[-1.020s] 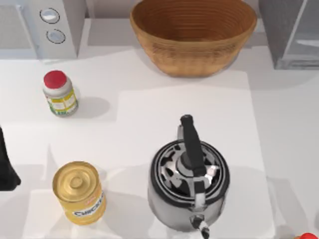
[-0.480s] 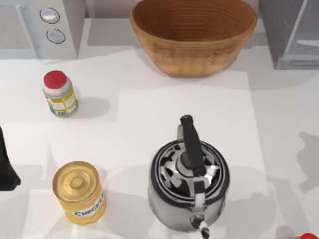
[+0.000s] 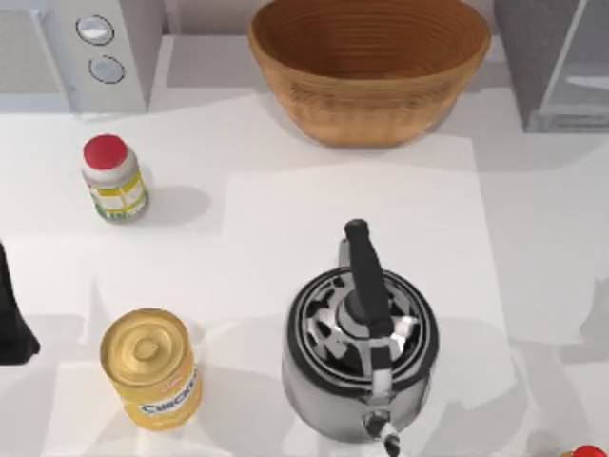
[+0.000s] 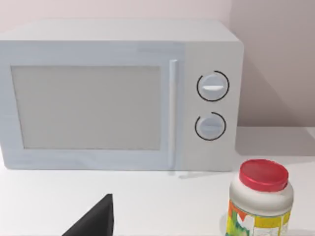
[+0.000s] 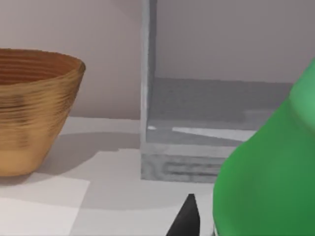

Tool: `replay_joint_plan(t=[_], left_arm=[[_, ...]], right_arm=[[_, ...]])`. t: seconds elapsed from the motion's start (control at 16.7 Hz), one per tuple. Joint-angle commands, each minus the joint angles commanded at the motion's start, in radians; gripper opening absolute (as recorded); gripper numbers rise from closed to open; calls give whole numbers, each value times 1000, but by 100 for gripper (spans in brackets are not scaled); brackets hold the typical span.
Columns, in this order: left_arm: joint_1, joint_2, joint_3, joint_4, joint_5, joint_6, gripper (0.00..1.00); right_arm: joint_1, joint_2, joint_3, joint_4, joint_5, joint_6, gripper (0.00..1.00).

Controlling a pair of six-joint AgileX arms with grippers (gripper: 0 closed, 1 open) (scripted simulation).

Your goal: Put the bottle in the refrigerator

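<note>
The bottle is green and stands very close in the right wrist view, its rounded body just beside a dark fingertip of my right gripper, which is not shut on it. Beyond the bottle is the refrigerator, dark grey, with its inside showing. From above, the refrigerator sits at the table's far right corner. My left arm is parked at the left edge, and one of its fingertips shows well off to one side, open and holding nothing.
A woven basket stands at the back middle, left of the refrigerator. A metal kettle sits at the front middle. A white microwave, a red-lidded jar and a yellow can are on the left. A small red piece shows at the front right corner.
A shadow on the right side of the table has shifted toward the right edge. None of the objects in the top view has moved.
</note>
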Motion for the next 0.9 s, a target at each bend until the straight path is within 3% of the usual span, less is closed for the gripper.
replay_joint_plan(t=[0.54, 0.9], left_arm=[[0, 0, 0, 0, 0, 0, 100], [0, 0, 0, 0, 0, 0, 100]], right_arm=[[2, 3, -1, 31, 22, 31, 1], [-6, 341, 168, 254, -15, 31, 1]])
